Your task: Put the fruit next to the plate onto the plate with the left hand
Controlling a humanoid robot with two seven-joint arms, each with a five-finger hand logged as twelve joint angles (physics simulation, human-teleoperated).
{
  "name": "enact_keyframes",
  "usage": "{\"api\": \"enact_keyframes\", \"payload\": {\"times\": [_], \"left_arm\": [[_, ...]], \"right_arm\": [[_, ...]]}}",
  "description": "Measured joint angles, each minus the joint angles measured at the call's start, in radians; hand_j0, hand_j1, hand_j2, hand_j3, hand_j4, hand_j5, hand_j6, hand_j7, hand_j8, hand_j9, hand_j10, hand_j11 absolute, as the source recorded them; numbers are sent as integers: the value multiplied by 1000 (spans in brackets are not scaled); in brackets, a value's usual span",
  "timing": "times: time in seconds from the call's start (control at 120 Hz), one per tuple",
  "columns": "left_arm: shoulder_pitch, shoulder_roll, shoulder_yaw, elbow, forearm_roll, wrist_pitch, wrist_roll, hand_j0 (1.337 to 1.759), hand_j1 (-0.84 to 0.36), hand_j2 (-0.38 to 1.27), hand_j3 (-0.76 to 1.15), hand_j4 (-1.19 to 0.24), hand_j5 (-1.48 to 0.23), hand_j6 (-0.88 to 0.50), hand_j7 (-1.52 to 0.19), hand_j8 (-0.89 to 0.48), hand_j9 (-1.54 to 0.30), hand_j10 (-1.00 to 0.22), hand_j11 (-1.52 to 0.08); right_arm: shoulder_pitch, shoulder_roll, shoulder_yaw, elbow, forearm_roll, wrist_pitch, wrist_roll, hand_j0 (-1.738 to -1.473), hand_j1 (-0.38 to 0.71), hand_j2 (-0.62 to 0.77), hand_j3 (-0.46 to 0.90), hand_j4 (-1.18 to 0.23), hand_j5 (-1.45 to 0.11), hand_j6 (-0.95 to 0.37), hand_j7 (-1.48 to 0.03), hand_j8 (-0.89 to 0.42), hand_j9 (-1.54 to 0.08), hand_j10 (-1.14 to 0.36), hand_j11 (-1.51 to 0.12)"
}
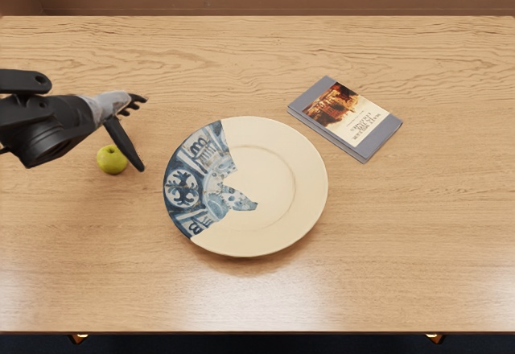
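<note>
A small green apple [112, 159] lies on the wooden table just left of the plate [273, 209], a cream dish with a blue patterned section on its left side. My left hand [125, 125] reaches in from the left edge and hovers right above the apple. Its fingers are spread, with the thumb [125, 143] pointing down beside the apple's right side. Nothing is held. The apple sits apart from the plate's rim.
A book [344, 117] lies flat on the table behind and to the right of the plate. The table's front edge runs along the bottom of the view.
</note>
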Motion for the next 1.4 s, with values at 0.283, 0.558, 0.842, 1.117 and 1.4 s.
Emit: {"api": "enact_keyframes", "payload": {"times": [0.283,0.558,0.842,1.117,1.4], "left_arm": [[1,12,83,-35,-2,78,11,1658,88,44,0,-219,-283,-219,-283,-219,-283,-219,-283],[3,14,104,-39,-2,93,11,1658,-26,63,0,-313,-407,-314,-407,-314,-407,-313,-407],[9,14,118,-41,-2,94,11,1658,-142,83,0,-410,-533,-411,-533,-411,-533,-410,-533],[17,24,127,-41,0,93,11,1658,-254,153,0,-516,-671,-489,-671,-516,-671,-516,-671],[1,35,125,-36,1,91,11,1658,-284,337,0,-577,-753,-511,-750,-541,-750,-578,-750]], "right_arm": [[0,0,0,0,0,0,0,-1658,-349,0,0,0,0,0,0,0,0,0,0],[0,0,0,0,0,0,0,-1658,-349,0,0,0,0,0,0,0,0,0,0],[0,0,0,0,0,0,0,-1658,-349,0,0,0,0,0,0,0,0,0,0],[0,0,0,0,0,0,0,-1658,-349,0,0,0,0,0,0,0,0,0,0],[0,0,0,0,0,0,0,-1658,-349,0,0,0,0,0,0,0,0,0,0]]}}
